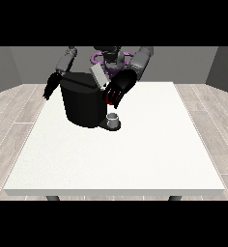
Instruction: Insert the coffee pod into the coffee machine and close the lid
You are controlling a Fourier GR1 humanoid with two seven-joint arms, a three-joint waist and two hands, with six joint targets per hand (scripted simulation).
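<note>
A black coffee machine [82, 103] stands on the white table [116, 159] at the back left of middle. Its grey lid [98, 77] is tilted up and open at the top right of the machine. The hand at the view's right [120, 88] hovers beside the lid, fingers curled downward, and a small red thing [109, 99], probably the coffee pod, shows at its fingertips. The hand at the view's left [51, 87] hangs behind the machine's left side with fingers straight, holding nothing.
A small grey cup [113, 117] sits on the machine's drip base [110, 125] at its front right. The table's front edge runs along the bottom, with wooden floor around it.
</note>
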